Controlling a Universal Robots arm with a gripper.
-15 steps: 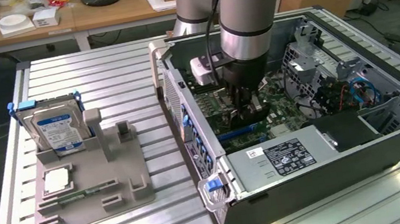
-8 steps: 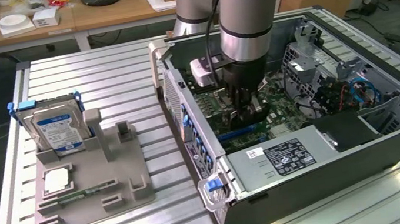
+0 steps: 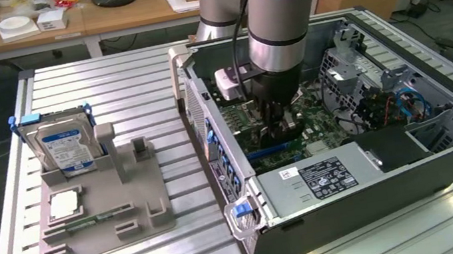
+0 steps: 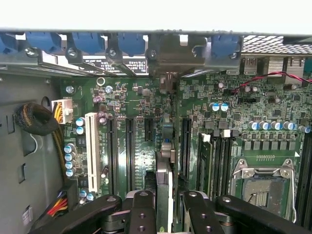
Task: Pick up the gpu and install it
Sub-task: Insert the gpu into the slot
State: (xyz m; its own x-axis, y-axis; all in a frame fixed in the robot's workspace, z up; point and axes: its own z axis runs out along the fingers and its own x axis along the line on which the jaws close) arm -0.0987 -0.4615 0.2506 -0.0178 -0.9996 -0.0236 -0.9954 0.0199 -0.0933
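One thin dark circuit card, the gpu [image 4: 164,195], is standing on edge between the black fingers [image 4: 141,214] of the gripper [image 4: 165,214], which are pressing narrowly against its two faces. In the wrist view it is hanging just above the green motherboard [image 4: 146,161] with its long black expansion slots [image 4: 130,151], inside the open grey metal computer case [image 3: 446,155]. In the exterior view the gripper [image 3: 277,134] is reaching down into the case beside the silver power supply box [image 3: 324,178]. Outside the case, on the ribbed aluminium table [image 3: 113,90], a grey moulded holder [image 3: 105,219] is carrying a boxy hard drive with a blue-white label [image 3: 63,146].
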